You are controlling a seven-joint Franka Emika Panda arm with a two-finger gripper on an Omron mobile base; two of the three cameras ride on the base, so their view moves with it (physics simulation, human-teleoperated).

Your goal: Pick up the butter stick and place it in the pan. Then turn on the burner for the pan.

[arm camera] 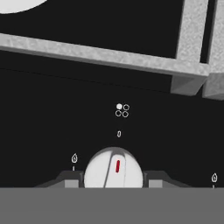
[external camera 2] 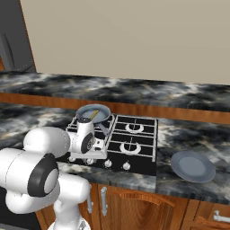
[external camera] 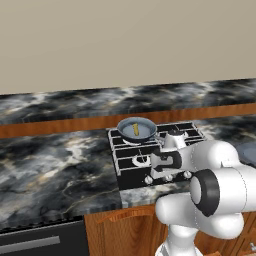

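Butter stick (external camera: pixel 135 130) in pan (external camera: pixel 136 129); end effector (arm camera: pixel 113 180) straddles knob (arm camera: pixel 113 168).

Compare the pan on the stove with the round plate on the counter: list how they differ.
The pan sits on the black cooktop's rear burner, while the plate lies on the marble counter to the right. The pan has raised sides and a long dark handle; the plate is flat and handleless. The pan holds the butter stick; the plate holds nothing. Both are round with blue-grey faces.
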